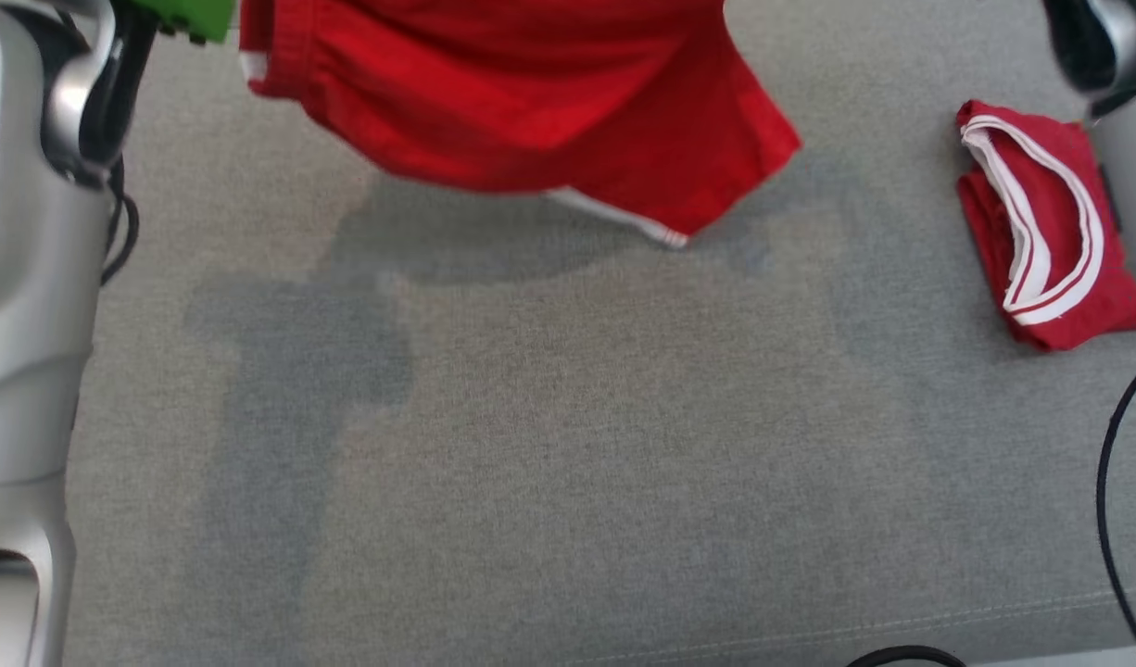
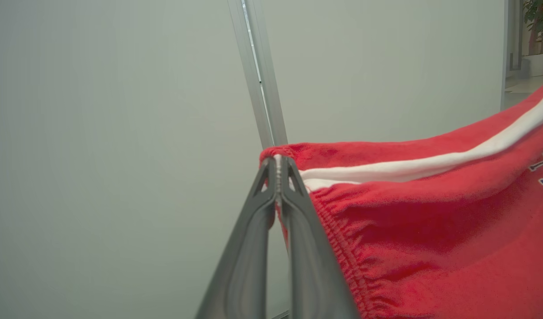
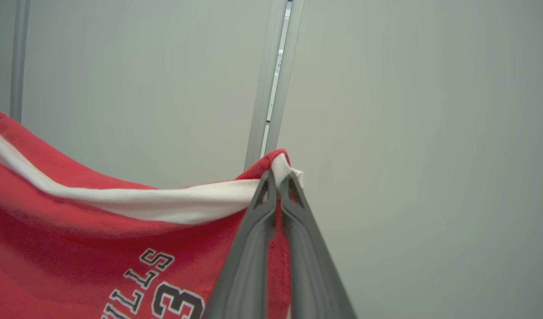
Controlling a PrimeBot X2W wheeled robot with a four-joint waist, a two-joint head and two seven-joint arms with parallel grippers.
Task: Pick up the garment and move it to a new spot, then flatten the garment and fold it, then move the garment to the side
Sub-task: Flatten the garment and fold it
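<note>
you have the garment [image 1: 531, 93] hanging in the air over the far part of the grey surface [image 1: 568, 463], its shadow on that surface below it. your left gripper [image 2: 278, 166] is clenched on 1 end of its white-striped top edge, your right gripper [image 3: 278, 179] on the other end. a folded red piece [image 1: 1050, 222] lies at the surface's right side.

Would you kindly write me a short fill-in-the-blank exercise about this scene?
The left gripper and the right gripper hold up the ____ garment.
The stripe along its gripped edge is ____.
A folded garment lies on the grey surface to the robot's ____.
Missing words: red, white, right.
</note>
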